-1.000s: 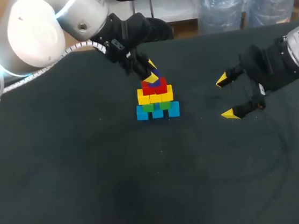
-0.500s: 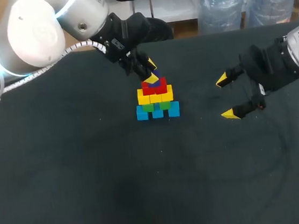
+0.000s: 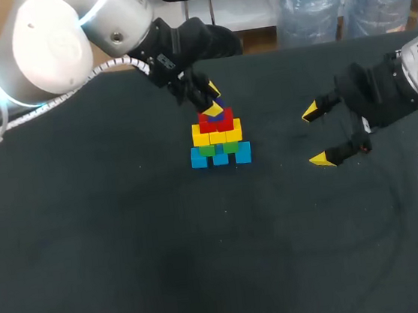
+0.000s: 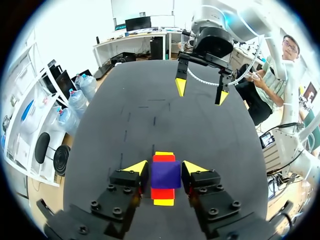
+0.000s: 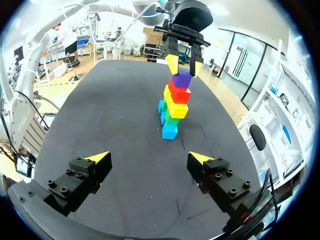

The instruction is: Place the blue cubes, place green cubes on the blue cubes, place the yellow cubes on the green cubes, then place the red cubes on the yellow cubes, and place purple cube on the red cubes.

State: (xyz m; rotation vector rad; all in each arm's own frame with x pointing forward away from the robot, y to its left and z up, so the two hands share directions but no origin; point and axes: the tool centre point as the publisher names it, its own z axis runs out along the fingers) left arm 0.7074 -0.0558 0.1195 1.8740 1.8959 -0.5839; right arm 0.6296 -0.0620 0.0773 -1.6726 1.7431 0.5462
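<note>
A stack of cubes stands mid-table: blue cubes (image 3: 221, 156) at the base, then green (image 3: 219, 148), yellow (image 3: 217, 135) and red (image 3: 216, 121). The purple cube (image 3: 222, 114) rests on top, also seen from the right wrist view (image 5: 181, 79). My left gripper (image 3: 212, 100) hangs over the stack, partly open. In its own view the left gripper (image 4: 165, 167) has a finger either side of the purple cube (image 4: 166, 174), with thin gaps showing. My right gripper (image 3: 315, 135) stands wide open to the right of the stack, holding nothing; in its own view the right gripper (image 5: 149, 159) faces the stack across bare table.
The black table (image 3: 129, 249) carries nothing besides the stack. My left arm (image 3: 68, 44) comes in from the back left, and its gripper (image 5: 183, 65) sits right above the tower.
The left gripper's fingers have parted slightly from the purple cube. The stack and the right arm have not moved.
</note>
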